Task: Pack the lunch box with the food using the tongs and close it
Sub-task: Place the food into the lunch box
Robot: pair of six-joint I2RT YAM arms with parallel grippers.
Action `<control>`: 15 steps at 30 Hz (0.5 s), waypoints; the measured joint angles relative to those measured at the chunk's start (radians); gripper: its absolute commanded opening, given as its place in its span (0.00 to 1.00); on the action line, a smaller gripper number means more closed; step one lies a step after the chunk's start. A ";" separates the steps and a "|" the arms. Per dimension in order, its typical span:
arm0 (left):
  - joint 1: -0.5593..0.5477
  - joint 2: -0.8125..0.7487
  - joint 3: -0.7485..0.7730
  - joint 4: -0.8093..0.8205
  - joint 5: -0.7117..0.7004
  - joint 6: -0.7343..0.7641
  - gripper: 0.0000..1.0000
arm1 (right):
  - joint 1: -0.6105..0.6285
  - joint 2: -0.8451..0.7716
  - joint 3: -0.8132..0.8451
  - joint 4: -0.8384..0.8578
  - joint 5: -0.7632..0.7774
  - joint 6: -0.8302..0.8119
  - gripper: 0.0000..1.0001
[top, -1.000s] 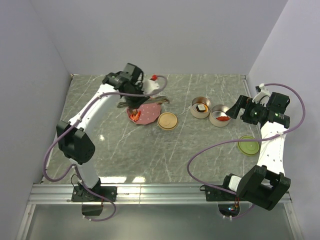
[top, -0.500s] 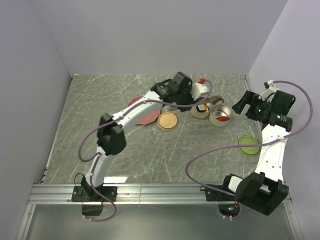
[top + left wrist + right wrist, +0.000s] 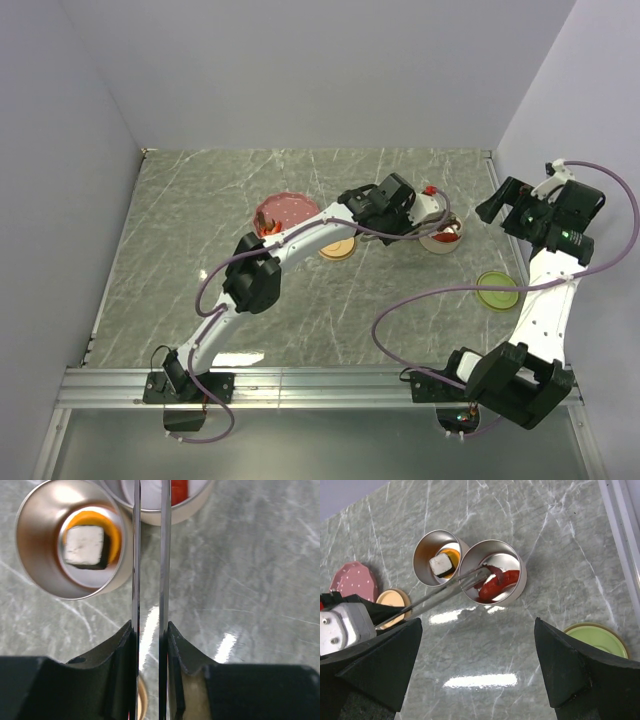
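- Two round metal tins (image 3: 465,555) are sitting just beside each other on the marble-pattern table (image 3: 200,200).
- Left gripper (image 3: 149,635) is clamping the tongs (image 3: 136,555), its fingers (image 3: 120,650) pressing the two arms to a narrow gap.
- Tongs are reaching over the rim into the right-hand tin (image 3: 520,587); the tips are lying at one end of the red-orange sausage pieces (image 3: 497,585) there. Whether a piece is pinched: cannot tell.
- Left-hand tin (image 3: 35,545) is holding the round orange piece (image 3: 95,517), with the dark-and-pale block (image 3: 86,546) resting on it.
- Right gripper (image 3: 478,625) is hovering above the table near the tins, jaws spread wide, holding nothing.
- Pink dotted plate (image 3: 352,577) is lying apart from the tins, a tan lid (image 3: 392,600) just beside it; a green lid (image 3: 597,637) is lying near the right arm.
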 measured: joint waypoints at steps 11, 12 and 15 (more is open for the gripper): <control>0.002 0.020 0.000 0.024 -0.096 0.030 0.34 | -0.019 0.003 0.000 -0.001 -0.035 0.007 1.00; 0.002 0.022 0.000 0.028 -0.098 0.032 0.37 | -0.019 0.003 0.000 -0.001 -0.038 0.007 1.00; 0.002 0.024 0.000 0.034 -0.105 0.038 0.48 | -0.019 0.005 0.001 -0.001 -0.045 0.007 1.00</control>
